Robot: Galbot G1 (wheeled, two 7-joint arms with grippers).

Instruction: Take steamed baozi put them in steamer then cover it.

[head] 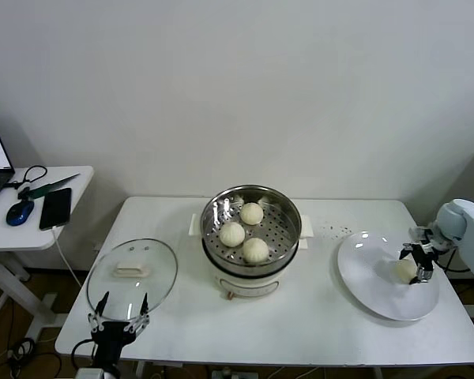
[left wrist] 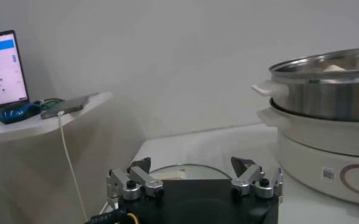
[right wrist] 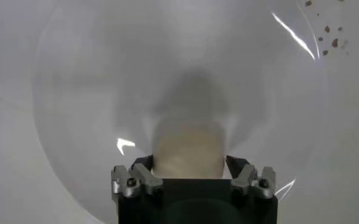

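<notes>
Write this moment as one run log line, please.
steamer: three baozi inside, uncovered | right gripper: jaws around last baozi on plate | left gripper: open, near lid

You see four cream-white steamed baozi: three point(head: 244, 232) sit on the shiny silver, hole-dotted floor of the steamer point(head: 287, 207), and the fourth point(head: 404, 270) lies pale on the white plate point(head: 363, 272) at the right. The steamer's base is cream-white with a brownish ring mark low on its side. The table point(head: 316, 320) is white, speckled with small brown crumbs point(head: 332, 230) by the back-left edge of the plate. The near-left glass lid point(head: 162, 272) is clear with a whitish handle. Both the left gripper point(head: 118, 309) and the right gripper point(head: 418, 266) are black with silvery metal fingers. On the left side table you see a blue mouse point(head: 19, 212) and a black phone point(head: 55, 208).
</notes>
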